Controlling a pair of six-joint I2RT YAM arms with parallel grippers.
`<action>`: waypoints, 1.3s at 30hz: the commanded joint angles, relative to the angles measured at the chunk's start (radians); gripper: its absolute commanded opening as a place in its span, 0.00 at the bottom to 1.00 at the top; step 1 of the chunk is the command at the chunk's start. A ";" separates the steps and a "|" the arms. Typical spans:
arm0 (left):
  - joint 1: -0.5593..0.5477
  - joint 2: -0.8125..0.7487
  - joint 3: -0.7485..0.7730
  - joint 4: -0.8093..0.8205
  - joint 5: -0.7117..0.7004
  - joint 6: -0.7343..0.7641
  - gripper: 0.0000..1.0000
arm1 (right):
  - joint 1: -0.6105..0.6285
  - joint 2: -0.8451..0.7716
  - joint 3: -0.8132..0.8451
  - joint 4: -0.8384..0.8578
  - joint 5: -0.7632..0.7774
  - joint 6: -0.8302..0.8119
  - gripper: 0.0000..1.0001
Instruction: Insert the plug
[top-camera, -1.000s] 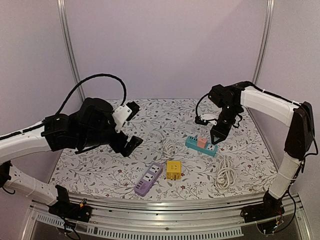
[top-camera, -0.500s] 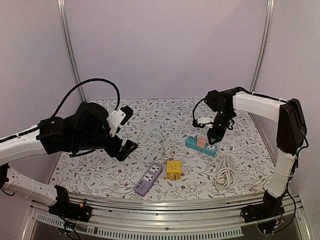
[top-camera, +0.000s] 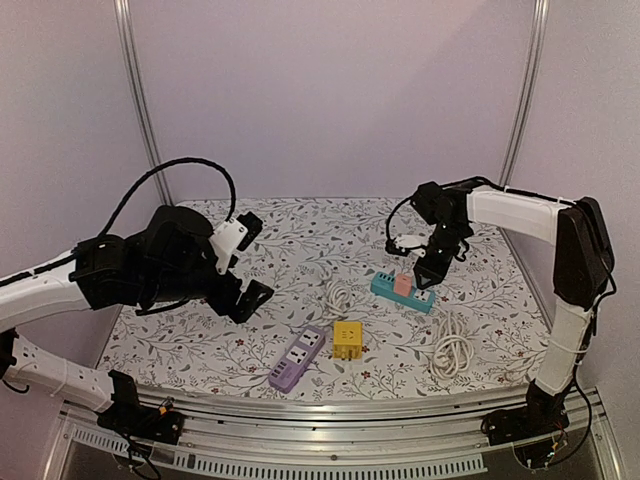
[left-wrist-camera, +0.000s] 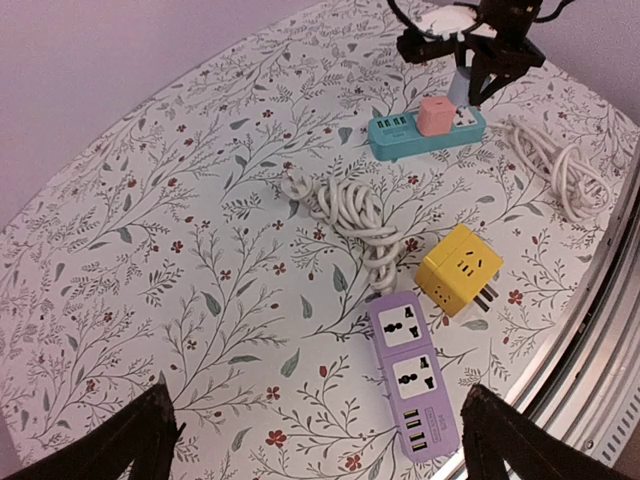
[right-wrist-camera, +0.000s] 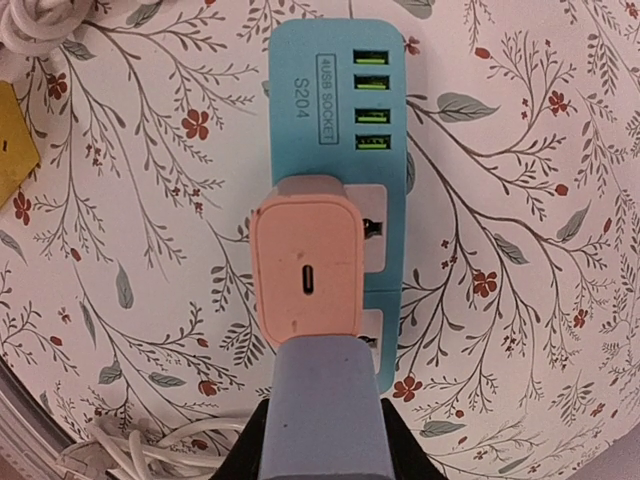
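Observation:
A teal power strip (top-camera: 403, 292) lies at the right middle of the table with a pink charger (top-camera: 403, 284) plugged into it. My right gripper (top-camera: 428, 270) is shut on a blue-lilac plug (right-wrist-camera: 322, 400) and holds it right over the strip's sockets, against the pink charger (right-wrist-camera: 305, 270). The teal strip (right-wrist-camera: 340, 110) runs down the middle of the right wrist view, and the socket under the plug is hidden. My left gripper (top-camera: 250, 262) is open and empty above the left of the table. In the left wrist view the teal strip (left-wrist-camera: 425, 128) is at the far top right.
A purple power strip (top-camera: 297, 358) and a yellow cube adapter (top-camera: 347, 339) lie near the front edge. A white cable coil (top-camera: 340, 297) lies mid-table, and another coil (top-camera: 452, 346) at the right front. The purple strip (left-wrist-camera: 410, 375) lies between my left fingers' view.
My right gripper has moved down and left with the plug, onto the teal strip beside the pink charger. My left arm has lowered and drawn back slightly.

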 joint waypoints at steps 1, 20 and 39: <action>0.010 0.002 -0.013 -0.018 0.005 -0.003 1.00 | -0.006 0.007 -0.070 0.035 0.023 0.015 0.00; 0.010 0.026 0.005 -0.007 0.022 0.015 1.00 | -0.007 -0.048 -0.129 0.112 -0.011 0.030 0.00; 0.010 0.039 0.003 -0.003 0.026 0.018 1.00 | -0.007 -0.032 -0.180 0.117 -0.004 0.012 0.00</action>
